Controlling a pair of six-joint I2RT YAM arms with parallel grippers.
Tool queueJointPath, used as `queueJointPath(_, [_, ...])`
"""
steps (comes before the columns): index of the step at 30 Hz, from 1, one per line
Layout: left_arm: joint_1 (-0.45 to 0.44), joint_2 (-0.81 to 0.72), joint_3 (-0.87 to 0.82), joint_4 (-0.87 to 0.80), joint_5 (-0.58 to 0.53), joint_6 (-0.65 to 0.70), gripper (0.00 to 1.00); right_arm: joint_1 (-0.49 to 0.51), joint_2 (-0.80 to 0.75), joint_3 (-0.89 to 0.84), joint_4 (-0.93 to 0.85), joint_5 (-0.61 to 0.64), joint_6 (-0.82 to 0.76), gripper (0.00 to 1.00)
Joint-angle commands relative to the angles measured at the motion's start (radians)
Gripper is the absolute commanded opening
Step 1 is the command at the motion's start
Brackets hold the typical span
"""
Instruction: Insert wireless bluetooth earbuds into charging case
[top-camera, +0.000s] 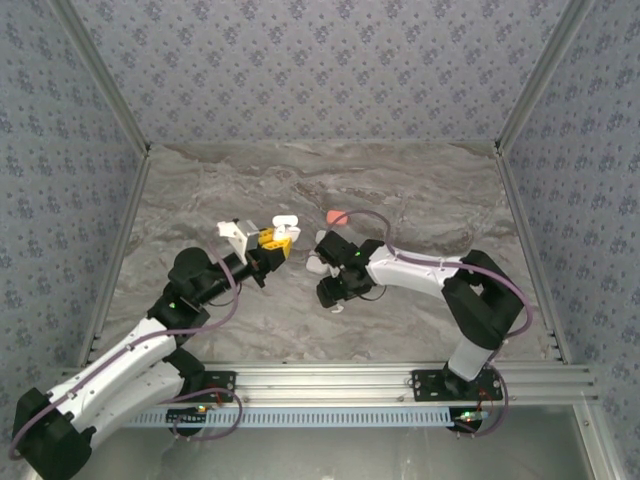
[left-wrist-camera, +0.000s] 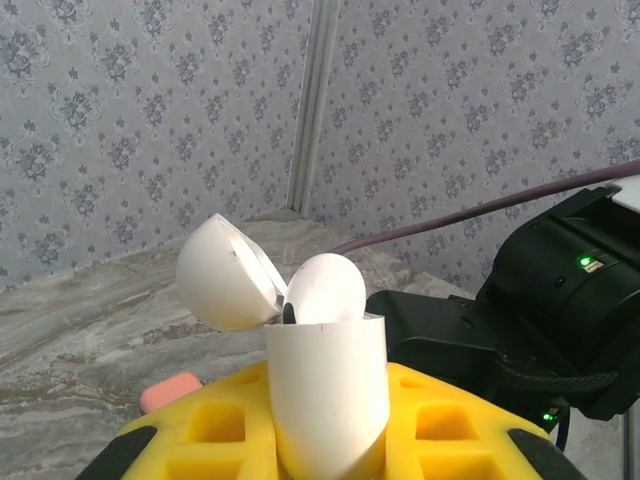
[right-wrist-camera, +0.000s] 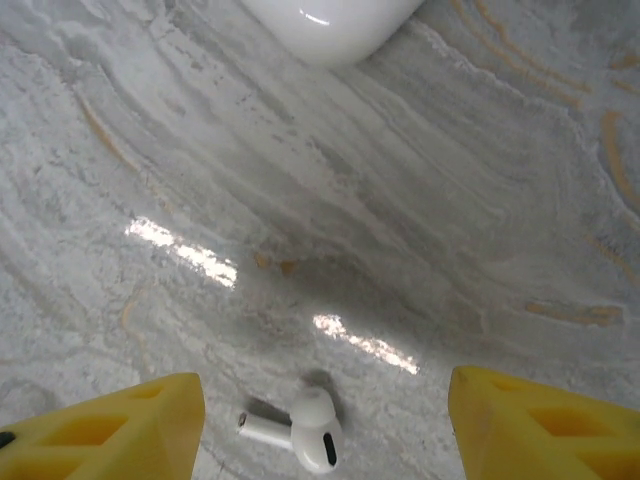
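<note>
On the grey marble table (right-wrist-camera: 400, 200) a white earbud (right-wrist-camera: 318, 440) lay flat between the wide-apart yellow fingers (right-wrist-camera: 110, 435) of my right gripper (right-wrist-camera: 322, 410). I judged I should descend straight and close on its head (the stem looked slippery). Farther, the left gripper (top-camera: 272, 238) clamped the open charging case (left-wrist-camera: 325, 390), one bud (left-wrist-camera: 325, 290) already seated.

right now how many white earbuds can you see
2. One earbud sits in the open charging case that the left gripper holds; the other earbud lies on the table between the open fingers of the right gripper. Others may be hidden.
</note>
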Motion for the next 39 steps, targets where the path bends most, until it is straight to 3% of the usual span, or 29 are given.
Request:
queueJointPath(1, [-0.005, -0.030, 0.009, 0.003, -0.016, 0.019, 0.00, 0.027, 0.042, 0.034, -0.071, 0.071, -0.010, 0.68])
queueJointPath(6, [-0.005, -0.029, 0.006, 0.001, -0.022, 0.019, 0.00, 0.054, 0.065, 0.031, -0.101, 0.102, -0.009, 0.67])
queueJointPath(18, [-0.004, -0.013, 0.001, 0.013, -0.023, 0.016, 0.00, 0.066, 0.020, -0.012, -0.146, 0.107, 0.009, 0.53])
queueJointPath(27, [-0.004, -0.012, 0.003, 0.010, -0.024, 0.014, 0.00, 0.063, -0.029, 0.021, -0.114, 0.059, -0.011, 0.52])
queueJointPath(39, [-0.005, -0.022, 0.003, 0.003, -0.025, 0.016, 0.00, 0.047, 0.038, 0.019, -0.084, 0.043, -0.010, 0.50])
